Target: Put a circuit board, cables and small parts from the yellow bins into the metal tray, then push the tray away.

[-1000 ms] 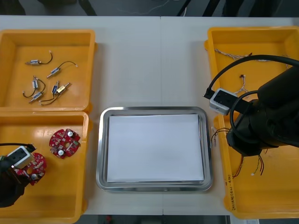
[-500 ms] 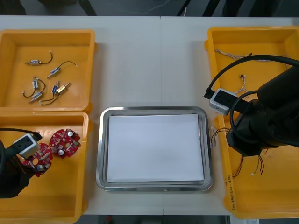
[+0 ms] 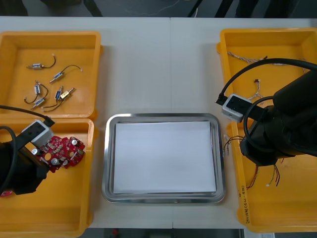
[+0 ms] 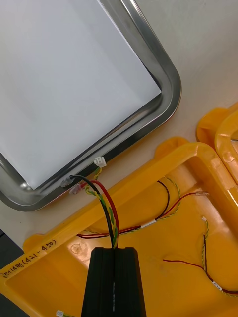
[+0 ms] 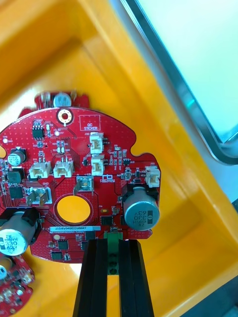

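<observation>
Down at the near-left, the left end effector is pinched narrow on a small green connector at the rim of a round red circuit board, holding it face-up over the near-left yellow bin. A second board lies just beside it in that bin, partly under its edge. Across on the near-right, the right end effector sits over the near-right yellow bin, fingers closed tight on a red and yellow cable that carries a black strand too. The cable's free ends, with small pale plugs, reach the bin's wall and lie right by the corner rim of the metal tray; whether they touch it, hard to say. More loose cables lie on the bin floor beyond the fingers. Between the bins the tray sits on the desk, white inside. Farther back, the far-left yellow bin holds small metal parts with black leads, and the far-right yellow bin holds a pale twisted cable.
</observation>
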